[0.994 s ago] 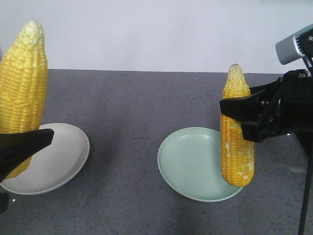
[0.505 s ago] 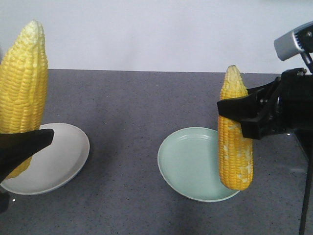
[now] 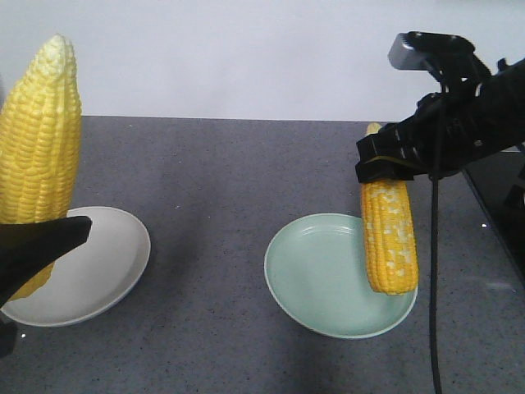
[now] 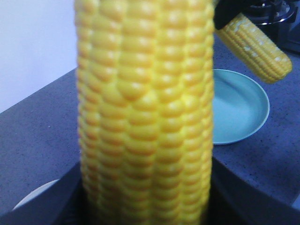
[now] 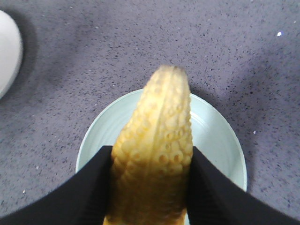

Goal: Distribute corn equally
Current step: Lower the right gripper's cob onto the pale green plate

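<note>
In the front view my left gripper [image 3: 33, 246] is shut on a large yellow corn cob [image 3: 39, 139], held upright above the white plate [image 3: 98, 263]. That cob [image 4: 145, 108] fills the left wrist view, with black fingers on both sides. My right gripper [image 3: 394, 160] is shut on a second corn cob [image 3: 390, 238], which has pale patches and hangs blunt end down over the right side of the green plate [image 3: 316, 271]. In the right wrist view this cob [image 5: 157, 154] sits between the closed fingers of the right gripper [image 5: 150, 187], above the green plate [image 5: 213, 136].
Both plates rest on a dark grey speckled counter [image 3: 213, 180] in front of a white wall. The white plate's edge [image 5: 7, 47] shows at the far left of the right wrist view. Neither plate has anything lying on it.
The right arm has come down and tipped over. Its cob has shifted slightly left, and now hangs more squarely over the green plate. The left arm and its cob have not moved.
</note>
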